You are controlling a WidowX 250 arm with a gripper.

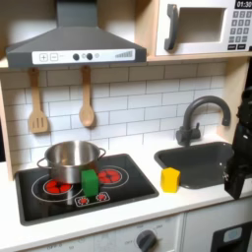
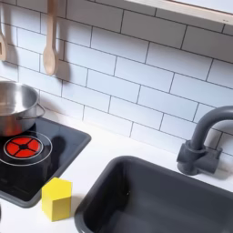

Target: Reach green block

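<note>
At the first exterior view's right edge, a dark piece of the arm with the gripper (image 1: 239, 162) is hanging beside the sink (image 1: 197, 162). It is cropped and dark there, so I cannot tell whether its jaws are standing wide or narrow, and nothing is showing between them.

From there, looking toward the first exterior view's left, the sink is lying in the white counter with the dark faucet (image 1: 202, 116) curving over its back edge. Just past the sink's near corner the yellow block (image 1: 171, 179) is standing alone on the counter. Further left the black stove (image 1: 84, 187) is carrying the steel pot (image 1: 71, 159) on its back burner.

The green block (image 1: 90, 181) is standing upright on the stove, just in front of the pot, between the two red burners.

Judging from this, the reach is barely starting: the gripper is sitting well apart from the green block, with the sink and the yellow block between them, and the whole crossing toward the stove is remaining.
</note>
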